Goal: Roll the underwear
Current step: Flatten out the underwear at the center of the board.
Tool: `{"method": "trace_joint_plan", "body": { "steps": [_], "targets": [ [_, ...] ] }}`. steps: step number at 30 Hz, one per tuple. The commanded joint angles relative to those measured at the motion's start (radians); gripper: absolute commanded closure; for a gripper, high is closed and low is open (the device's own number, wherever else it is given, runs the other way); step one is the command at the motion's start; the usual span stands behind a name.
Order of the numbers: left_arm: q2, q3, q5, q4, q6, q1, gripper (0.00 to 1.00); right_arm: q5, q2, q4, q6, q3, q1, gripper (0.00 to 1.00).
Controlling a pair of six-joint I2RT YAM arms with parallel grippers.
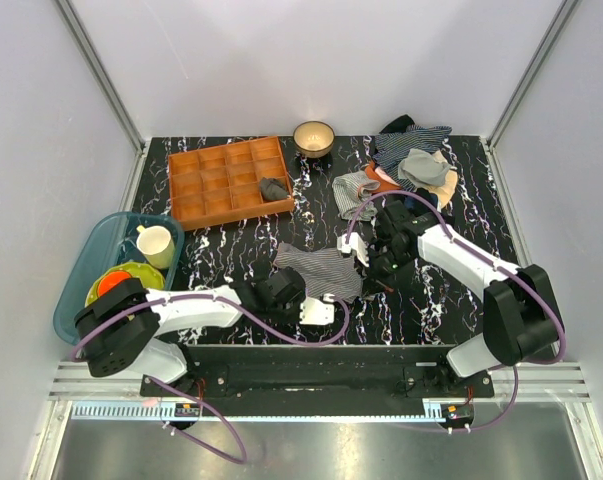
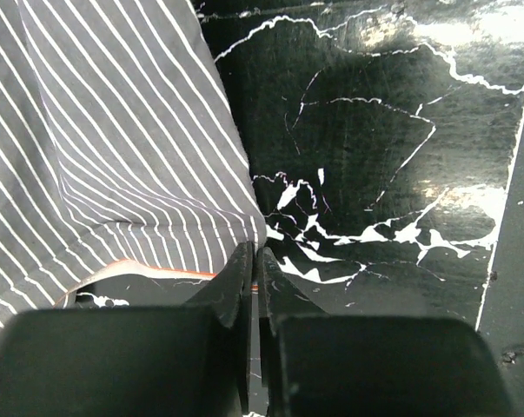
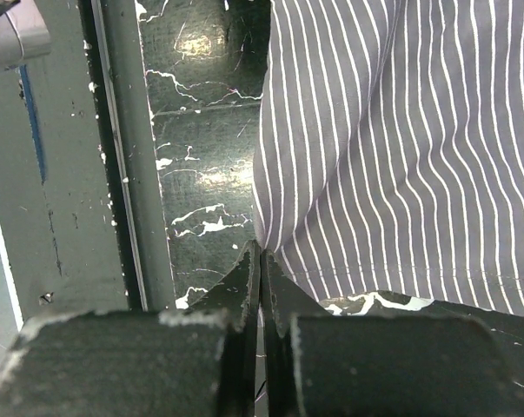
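The underwear (image 1: 321, 268), grey with fine white stripes, lies spread on the black marbled table just in front of the arms. My left gripper (image 1: 303, 288) is at its near left corner. In the left wrist view, the left gripper (image 2: 255, 254) has its jaws pressed together on the corner of the underwear (image 2: 114, 139), where an orange hem edge shows. My right gripper (image 1: 366, 262) is at the cloth's right side. Seen from the right wrist, the right gripper (image 3: 262, 249) is shut on a corner of the underwear (image 3: 401, 148), whose hem hangs slightly off the table.
An orange compartment tray (image 1: 226, 180) at the back left holds a dark grey cloth bundle (image 1: 273, 188). A bowl (image 1: 313, 137) stands just to the right of the tray. A pile of clothes (image 1: 411, 165) lies at the back right. A blue bin (image 1: 91, 270) holding a cup (image 1: 156, 243) is at the left edge.
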State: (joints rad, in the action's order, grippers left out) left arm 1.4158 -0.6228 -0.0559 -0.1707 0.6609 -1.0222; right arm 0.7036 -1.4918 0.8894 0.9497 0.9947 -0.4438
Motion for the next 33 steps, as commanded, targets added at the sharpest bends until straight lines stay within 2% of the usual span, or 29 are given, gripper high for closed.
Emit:
{"method": "trace_joint_plan", "body": {
  "steps": [1,8,11,17,20,24,31,33],
  "targets": [
    [-0.024,-0.054,-0.004,-0.022,0.005,-0.004,1.0,0.042,0.022,0.022,0.015,0.03,0.01,0.99],
    [-0.156,-0.1,-0.028,-0.113,-0.087,-0.004,1.0,0.051,0.088,0.049,0.006,0.036,0.01,0.99],
    [-0.238,-0.123,-0.048,-0.17,-0.153,-0.004,1.0,0.056,0.14,0.132,0.027,0.088,0.008,0.99],
    [-0.44,-0.195,-0.062,-0.285,-0.298,-0.004,1.0,0.002,0.232,0.338,0.054,0.272,-0.045,1.0],
    [-0.553,-0.262,-0.081,-0.341,-0.371,-0.006,1.0,-0.029,0.261,0.391,0.002,0.381,-0.137,1.0],
    [-0.685,-0.376,-0.113,-0.435,-0.463,-0.007,1.0,0.043,0.245,0.527,-0.025,0.598,-0.165,1.0],
    [-0.749,-0.521,-0.216,-0.493,-0.586,-0.007,1.0,0.18,0.263,0.582,-0.019,0.706,-0.098,1.0],
    [-0.744,-0.538,-0.216,-0.492,-0.601,-0.007,1.0,0.186,0.281,0.553,-0.07,0.726,-0.076,1.0]
  ]
}}
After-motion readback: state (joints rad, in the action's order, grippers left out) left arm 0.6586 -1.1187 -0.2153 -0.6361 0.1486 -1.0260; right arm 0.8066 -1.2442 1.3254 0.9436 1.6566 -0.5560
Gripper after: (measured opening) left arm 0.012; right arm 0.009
